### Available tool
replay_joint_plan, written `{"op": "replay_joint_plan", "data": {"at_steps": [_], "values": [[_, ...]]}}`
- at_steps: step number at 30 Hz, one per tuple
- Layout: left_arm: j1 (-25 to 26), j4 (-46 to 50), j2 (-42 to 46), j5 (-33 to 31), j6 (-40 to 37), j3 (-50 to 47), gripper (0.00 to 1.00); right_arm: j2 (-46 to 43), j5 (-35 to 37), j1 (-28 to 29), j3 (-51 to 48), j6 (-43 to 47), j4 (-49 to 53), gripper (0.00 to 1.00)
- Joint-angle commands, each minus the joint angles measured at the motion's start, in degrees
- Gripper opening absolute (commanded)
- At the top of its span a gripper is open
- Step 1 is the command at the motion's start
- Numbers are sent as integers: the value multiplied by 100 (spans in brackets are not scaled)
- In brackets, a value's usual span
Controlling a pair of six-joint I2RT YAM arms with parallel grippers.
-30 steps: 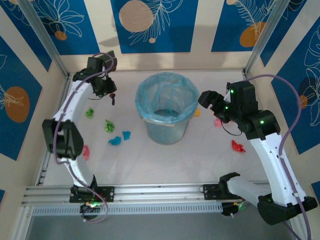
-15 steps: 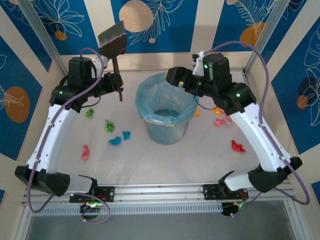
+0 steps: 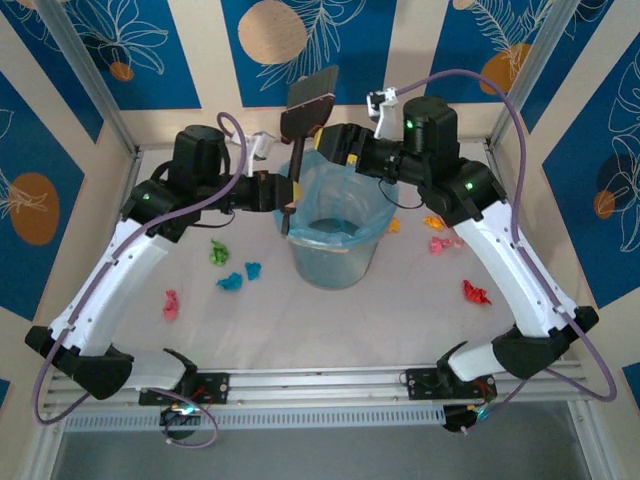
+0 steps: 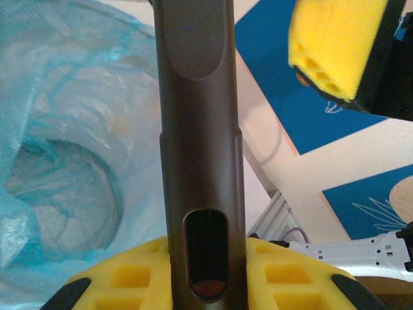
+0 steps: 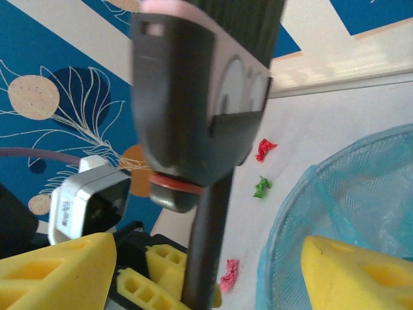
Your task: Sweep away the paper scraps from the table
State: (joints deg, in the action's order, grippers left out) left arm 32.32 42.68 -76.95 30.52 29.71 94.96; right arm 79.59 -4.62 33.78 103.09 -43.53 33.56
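Note:
My left gripper [image 3: 283, 193] is shut on the dark handle [image 4: 200, 129] of a sweeping tool, held upright at the bin's left rim. Its yellow pads [image 4: 129, 281] clamp the handle from both sides. The tool's dark, pink-edged head [image 3: 310, 100] [image 5: 193, 97] rises above the bin. My right gripper [image 3: 325, 142] [image 5: 206, 278] stands open just under that head, its yellow fingers [image 5: 348, 271] wide to the right of the handle [image 5: 206, 245] without touching it. Paper scraps lie on the table [image 3: 400, 310]: green [image 3: 217, 253], blue [image 3: 230, 281], pink-red [image 3: 171, 304], red [image 3: 475, 292], pink [image 3: 438, 243], orange [image 3: 433, 222].
A grey bin with a light-blue liner [image 3: 335, 225] [image 4: 64, 161] stands mid-table, directly below both grippers. Blue-patterned wall panels [image 3: 300, 40] close the back and sides. A metal rail [image 3: 320, 385] runs along the front edge.
Both arms have swung in over the bin. The left gripper carried the tool from the back-left corner to the bin's rim. The right gripper came across to the tool's head.

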Motion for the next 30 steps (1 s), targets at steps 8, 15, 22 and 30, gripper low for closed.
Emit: {"op": "replay_joint_plan", "data": {"at_steps": [8,15,22,30], "values": [[411,-76,-372,428,-88,443,0,-663,67,-311,-567,-365,-92,69],[591,11,-503,508,-180,545,0,-393,84,-434,-326,-583,339,60],[758,270,-625,363,-404,681,0,-385,202,-441,-354,-672,272,56],[882,294,-668,306,-561,717,0,-341,277,-516,-379,-844,353,39]]}}
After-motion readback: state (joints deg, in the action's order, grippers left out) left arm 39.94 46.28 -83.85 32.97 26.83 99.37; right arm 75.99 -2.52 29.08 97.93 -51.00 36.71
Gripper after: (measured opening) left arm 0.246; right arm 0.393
